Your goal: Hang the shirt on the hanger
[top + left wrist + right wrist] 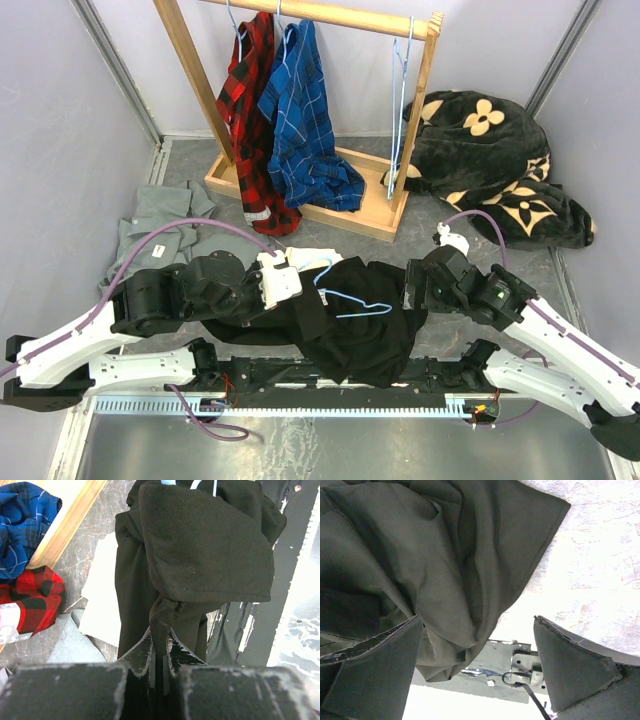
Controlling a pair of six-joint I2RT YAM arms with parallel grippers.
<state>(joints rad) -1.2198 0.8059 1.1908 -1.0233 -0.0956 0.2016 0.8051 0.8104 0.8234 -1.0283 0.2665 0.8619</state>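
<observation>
Step in hand: getting hold of the shirt, one side of the hanger already in it. The shirt (350, 335) lies bunched at the middle of the near edge of the worktop (340, 245), spilling over the frame between the arm bases. The rest of the hanger (352, 297) lies on top of it, hook toward the far left. One side of the wire is tucked under the cloth.

The left gripper (160, 644) is pinched tight on a small fold of the shirt, with a flap of fabric hanging over just past the fingertips. The right gripper (477, 620) is spread wide at the shirt's right side. Cloth sits by its left finger (375, 670), but nothing is gripped.

I'd judge the task is about midway. Next I need the right gripper to take either the hanger or a shirt edge. The left should hold the fold up so the wire stays in on that side. I can't see the collar.
</observation>
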